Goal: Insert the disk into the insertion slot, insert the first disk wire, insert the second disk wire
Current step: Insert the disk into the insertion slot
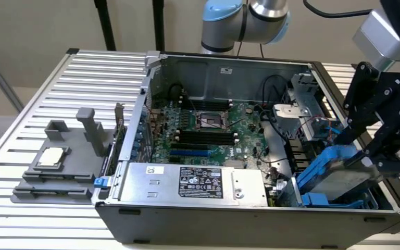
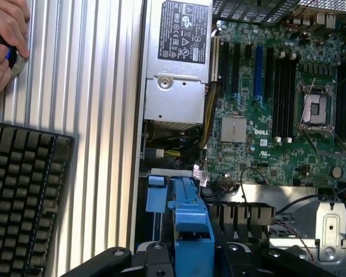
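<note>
Black and angular, your gripper (image 1: 372,165) is hanging over the case corner at the exterior view's right, right against the disk (image 1: 349,179) — whether it is clamping it, you cannot tell. Flat and silver-grey in its glossy blue plastic frame, the disk is sitting tilted, its lower end reaching into the insertion slot (image 1: 325,200) of the grey metal cage. Beside it the boxy labelled power supply (image 1: 193,182) and green motherboard (image 1: 207,130) are lying — all sitting on the ribbed aluminium table (image 1: 47,94).
</note>
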Action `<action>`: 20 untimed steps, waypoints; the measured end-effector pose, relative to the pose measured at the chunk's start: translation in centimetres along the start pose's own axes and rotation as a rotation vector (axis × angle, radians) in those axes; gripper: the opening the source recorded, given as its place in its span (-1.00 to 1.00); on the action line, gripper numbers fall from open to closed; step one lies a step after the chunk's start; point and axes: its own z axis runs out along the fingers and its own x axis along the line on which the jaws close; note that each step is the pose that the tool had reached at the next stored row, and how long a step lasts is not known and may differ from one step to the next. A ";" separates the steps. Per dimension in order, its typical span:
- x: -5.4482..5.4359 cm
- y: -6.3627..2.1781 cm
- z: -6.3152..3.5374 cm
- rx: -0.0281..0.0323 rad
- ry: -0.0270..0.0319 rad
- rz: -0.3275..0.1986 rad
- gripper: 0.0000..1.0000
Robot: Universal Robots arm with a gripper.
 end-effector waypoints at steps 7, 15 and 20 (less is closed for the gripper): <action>0.0 -0.18 0.00 0.0000 -0.0001 0.000 0.06; 0.1 -1.29 -0.02 0.0001 -0.0011 0.000 -0.12; 0.1 -1.29 -0.02 0.0000 -0.0011 0.000 -0.49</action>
